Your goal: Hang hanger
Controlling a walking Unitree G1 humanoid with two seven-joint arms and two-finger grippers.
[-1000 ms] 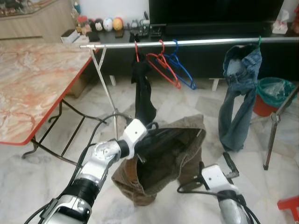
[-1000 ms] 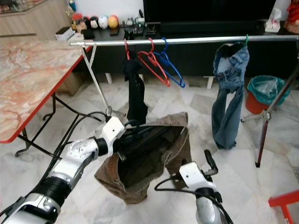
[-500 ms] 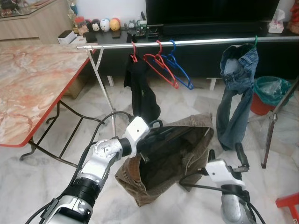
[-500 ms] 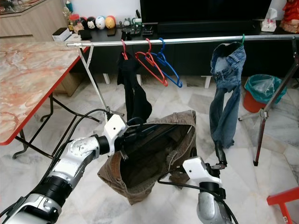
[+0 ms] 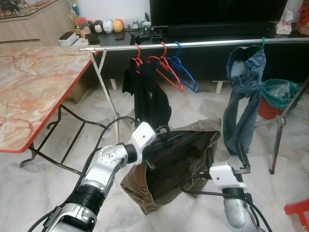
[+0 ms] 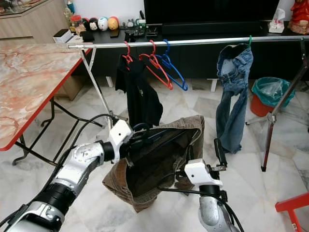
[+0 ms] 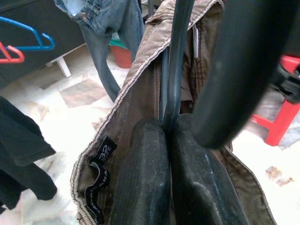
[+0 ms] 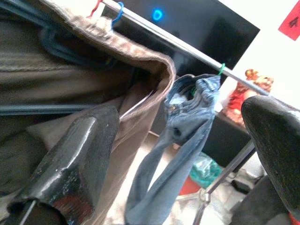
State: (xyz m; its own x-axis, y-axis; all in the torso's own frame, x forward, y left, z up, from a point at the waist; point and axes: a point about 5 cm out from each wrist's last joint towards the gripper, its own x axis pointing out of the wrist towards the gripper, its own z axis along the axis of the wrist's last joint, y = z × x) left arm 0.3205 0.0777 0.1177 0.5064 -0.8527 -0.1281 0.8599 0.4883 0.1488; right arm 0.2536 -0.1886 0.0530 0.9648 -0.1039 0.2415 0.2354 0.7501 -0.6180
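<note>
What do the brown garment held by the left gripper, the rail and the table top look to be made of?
The brown garment looks like matte woven cloth, probably denim or twill: stitched seams run along its edge in the left wrist view. The left gripper has its jaws shut on the dark hanger carrying it. The rail looks like bare polished metal, with a bright sheen. The table top has glossy marble-like veining; stone or printed laminate, unclear.

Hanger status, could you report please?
Left claw shut on black hanger carrying brown trousers. Right claw open beside them. Rail ahead; free gap before jeans.
</note>
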